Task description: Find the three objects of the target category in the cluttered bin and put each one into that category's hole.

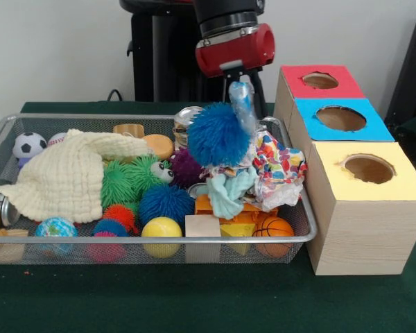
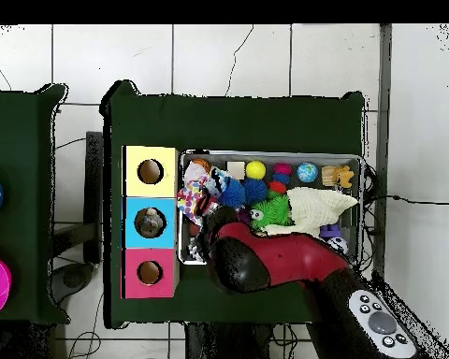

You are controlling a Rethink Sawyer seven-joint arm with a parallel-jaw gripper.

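Gripper [image 1: 240,89] positioned over the far right part of the wire-mesh bin [image 1: 291,239], lifted above the clutter. Fingers pinched shut on a pale blue piece of plastic [image 1: 241,104] that hangs down from them; blue spiky ball [image 1: 217,134] raised alongside, pressed against the plastic just left of it — cannot tell whether caught in the grip or only snagged on the plastic.

Below, in the bin's right end: multicoloured patterned cloth [image 1: 281,166], light teal cloth [image 1: 229,193], small basketball [image 1: 272,227], orange and yellow blocks [image 1: 232,216]. Centre: purple fuzzy ball [image 1: 186,166], green fuzzy toy [image 1: 128,179], second blue spiky ball [image 1: 165,201], yellow ball [image 1: 161,233], plain wooden cube [image 1: 202,226] against the near wall. Left: cream knitted cloth [image 1: 66,177] draped over other items, soccer ball [image 1: 29,145] in the far left corner, globe ball [image 1: 55,227] near the front.

Three boxes in a row touching the bin's right side — red-topped [image 1: 317,82] farthest, blue-topped [image 1: 340,119] in the middle, yellow-topped [image 1: 369,170] nearest, each with one round hole. In the overhead view, red arm [image 2: 284,260] reaching over the bin's edge, hiding the gripper.
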